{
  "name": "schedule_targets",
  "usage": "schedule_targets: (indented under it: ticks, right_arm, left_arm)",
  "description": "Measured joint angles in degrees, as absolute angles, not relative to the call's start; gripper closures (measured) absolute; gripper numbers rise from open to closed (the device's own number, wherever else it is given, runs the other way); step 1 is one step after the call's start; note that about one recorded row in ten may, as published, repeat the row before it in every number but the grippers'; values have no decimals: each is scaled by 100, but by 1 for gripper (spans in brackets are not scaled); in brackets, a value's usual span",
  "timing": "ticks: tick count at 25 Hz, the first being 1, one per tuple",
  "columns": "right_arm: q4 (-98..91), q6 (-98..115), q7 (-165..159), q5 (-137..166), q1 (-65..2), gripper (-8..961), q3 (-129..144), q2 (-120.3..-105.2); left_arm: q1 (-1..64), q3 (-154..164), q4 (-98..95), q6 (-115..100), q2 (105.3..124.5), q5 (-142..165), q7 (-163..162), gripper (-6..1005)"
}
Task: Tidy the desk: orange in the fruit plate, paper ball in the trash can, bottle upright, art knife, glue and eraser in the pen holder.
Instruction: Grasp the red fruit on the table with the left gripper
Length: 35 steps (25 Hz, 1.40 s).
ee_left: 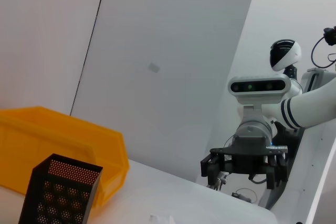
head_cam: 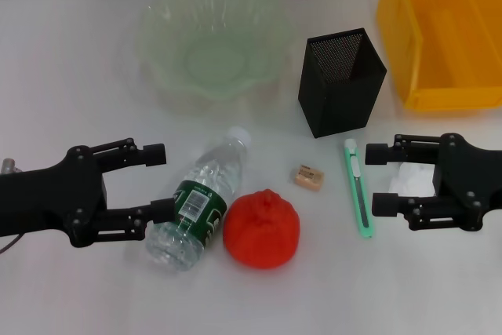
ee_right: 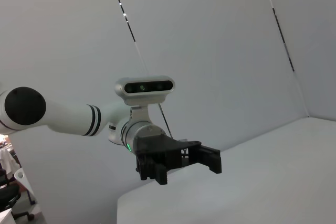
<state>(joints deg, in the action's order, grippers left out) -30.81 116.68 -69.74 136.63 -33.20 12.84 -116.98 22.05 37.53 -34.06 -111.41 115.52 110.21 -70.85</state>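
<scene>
The bottle (head_cam: 200,203) lies on its side, cap toward the fruit plate (head_cam: 161,52), which is empty at the back. My left gripper (head_cam: 158,182) is open just left of the bottle, its near fingertip at the label. The orange (head_cam: 262,229) sits right of the bottle. The eraser (head_cam: 308,176) and the art knife (head_cam: 358,191) lie in front of the pen holder (head_cam: 341,82). My right gripper (head_cam: 380,179) is open right of the knife, and the paper ball (head_cam: 413,180) lies on the table well below its fingers. The trash can (head_cam: 443,33) stands at the back right. The glue is not in view.
The left wrist view shows the pen holder (ee_left: 60,192), the trash can (ee_left: 63,145) and my right gripper (ee_left: 244,166) farther off. The right wrist view shows my left gripper (ee_right: 178,161) above the table edge. A tiled wall runs behind the table.
</scene>
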Motion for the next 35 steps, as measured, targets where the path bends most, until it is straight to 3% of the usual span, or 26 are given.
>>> schedule_targets:
  ticks: [7,23,29,35]
  right_arm:
    - [-3093,11644,-6969,13644,-3232,220,1224,-11662]
    - [-3182,11510,-6770,13485,-2848,231,1196,-11607]
    - [-3186,11384,-6779,13521,-2601,235,1243,-11520]
    - [-3192,11384,-6787,13535,-2328,239,1222,-11462]
  left_arm:
    - [2345,3753,-3596,-11153,11504,11029,-7477,182]
    - [2934,3752,-4183,-10742,11598,11687,-8843,191]
    - [3556,4173,-4615,-10659,11841,12324,-9577,194]
    - [3934,5220,-4472,-10161,11897,12327,-9715,197]
